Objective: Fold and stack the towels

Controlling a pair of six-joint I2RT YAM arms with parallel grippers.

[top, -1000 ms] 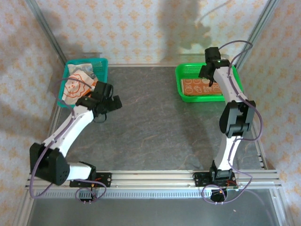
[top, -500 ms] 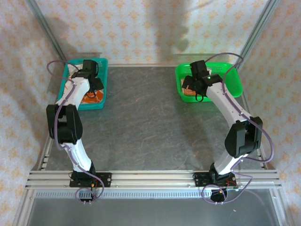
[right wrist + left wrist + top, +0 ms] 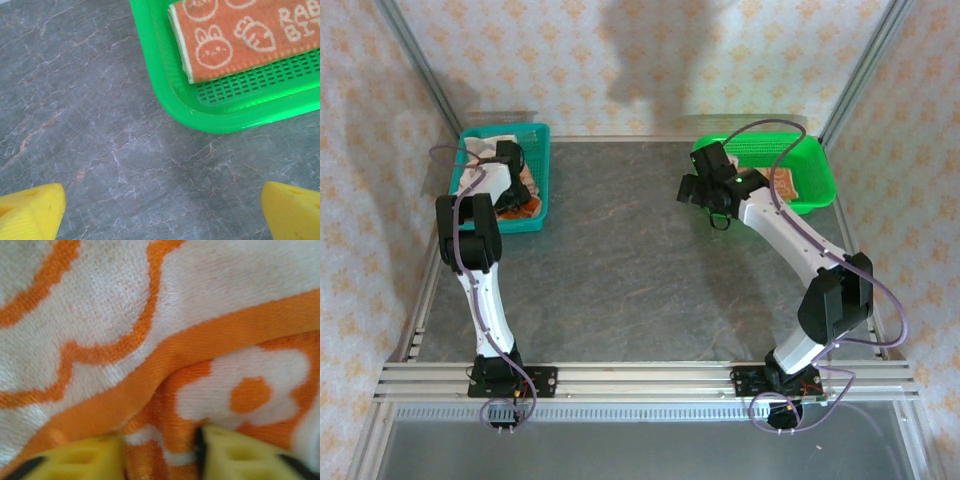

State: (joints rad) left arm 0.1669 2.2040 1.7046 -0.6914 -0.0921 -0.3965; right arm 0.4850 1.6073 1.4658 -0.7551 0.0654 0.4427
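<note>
Two towels, two baskets. Orange-and-cream terry towel with flower print [image 3: 165, 340], crumpled in teal plastic mesh basket [image 3: 535, 135]; left gripper [image 3: 159, 460] pinched on one raised fold of it. Folded orange rabbit-and-carrot print towel [image 3: 240, 35] flat in green plastic mesh basket [image 3: 150, 60]; right gripper [image 3: 162, 210] spread wide, empty, above grey stone-pattern table [image 3: 100, 100]. Risks: shallow pinch slipping on lift; second layer or basket dragged along.

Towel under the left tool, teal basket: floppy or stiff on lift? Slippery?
Likely floppy: the towel bunches into a ridge inside the left tool, so it should drape. Probably light and grippy: looped terry pile shows. Lying crumpled in the teal basket, it may drag on the wall.
</note>
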